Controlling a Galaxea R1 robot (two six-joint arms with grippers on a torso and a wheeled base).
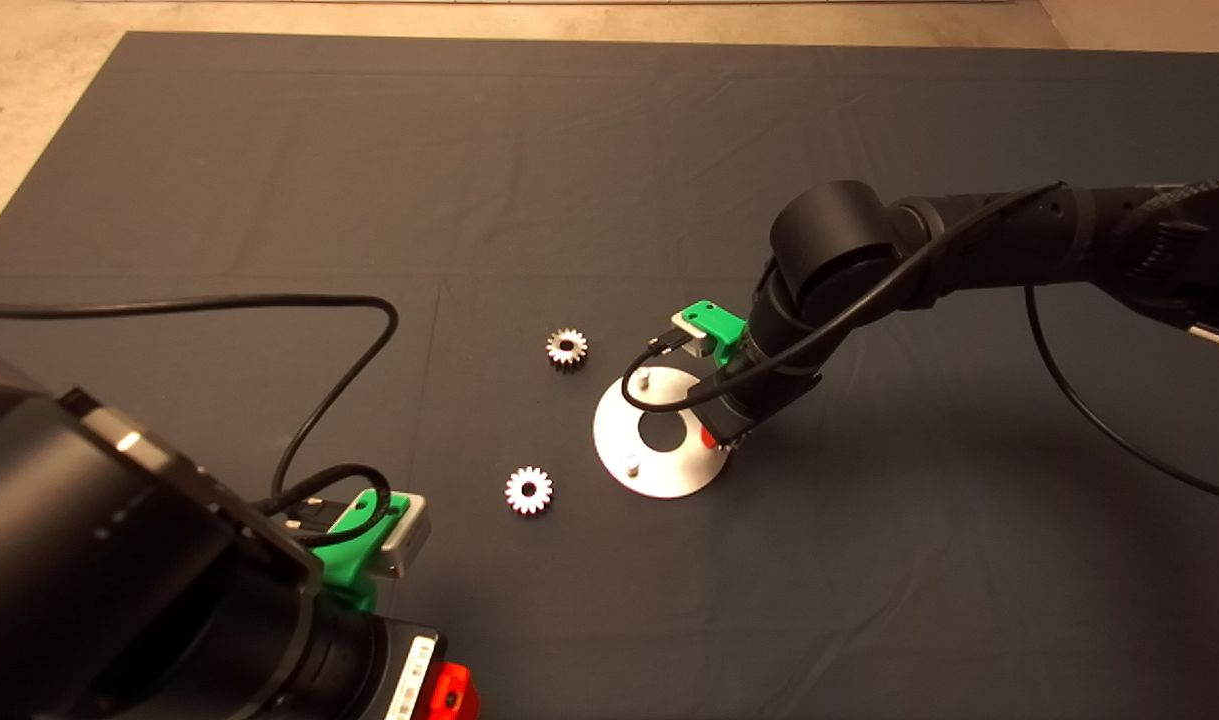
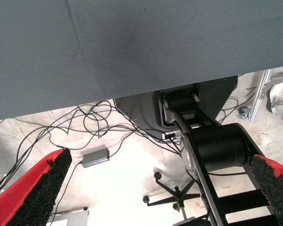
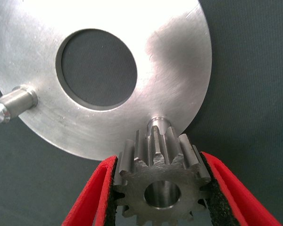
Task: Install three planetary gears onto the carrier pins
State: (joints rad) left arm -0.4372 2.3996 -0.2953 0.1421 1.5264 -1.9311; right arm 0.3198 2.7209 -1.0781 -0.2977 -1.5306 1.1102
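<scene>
Nearest to me, my left pincer (image 1: 447,690) waits at the lower left edge of the surface (image 1: 269,150), its pads (image 2: 42,188) spread wide; its wrist view shows floor cables and other things beyond the mat.

Next out, one loose gear (image 1: 529,490) lies flat, just beside the carrier plate (image 1: 659,465).

On the plate, my right pincer (image 3: 162,188) pinches the third gear (image 3: 160,181) by its teeth, holding it directly over one carrier pin (image 3: 158,121), not seated. Two bare pins (image 1: 631,464) (image 1: 644,378) stand upright.

Farthest, another loose gear (image 1: 567,347) lies near the plate's far side.
</scene>
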